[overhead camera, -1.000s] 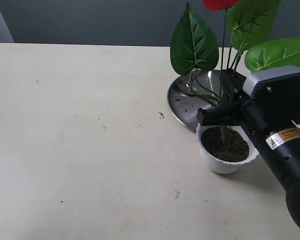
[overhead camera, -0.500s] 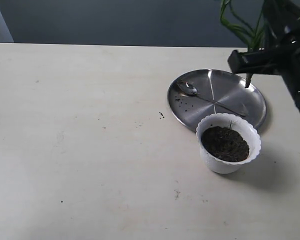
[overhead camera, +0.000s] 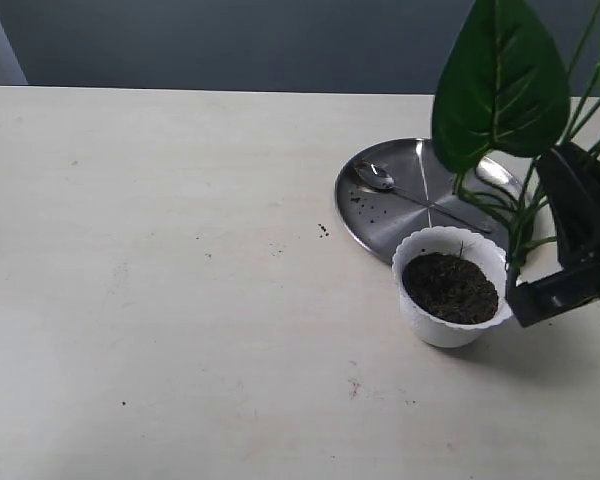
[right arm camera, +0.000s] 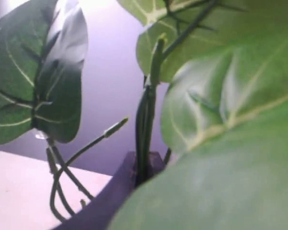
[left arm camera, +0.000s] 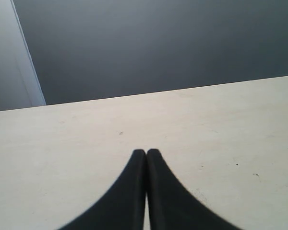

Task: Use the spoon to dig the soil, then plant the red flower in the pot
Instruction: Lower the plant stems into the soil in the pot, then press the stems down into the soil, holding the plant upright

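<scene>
The white scalloped pot point(overhead camera: 432, 322) stands in front of the steel plate, filled with dark soil point(overhead camera: 450, 287). Nothing is planted in it. The silver spoon point(overhead camera: 381, 179) lies on the plate. My right gripper point(overhead camera: 517, 292) hangs just right of the pot's rim, shut on the flower's green stems point(right arm camera: 146, 122). The flower's big leaf point(overhead camera: 498, 90) rises above the plate; its red blooms are out of view. In the right wrist view, leaves hide most of that gripper point(right arm camera: 145, 166). My left gripper point(left arm camera: 146, 153) is shut and holds nothing, over bare table.
The round steel plate point(overhead camera: 400, 225) sits behind the pot, with soil crumbs on its left part. More crumbs point(overhead camera: 323, 230) lie on the beige table left of the plate. The table's far edge meets a dark wall.
A second ago the flower's stem stood in the pot's soil. My right gripper lifted it out, up over the plate, and has now come down beside the pot's right rim.
</scene>
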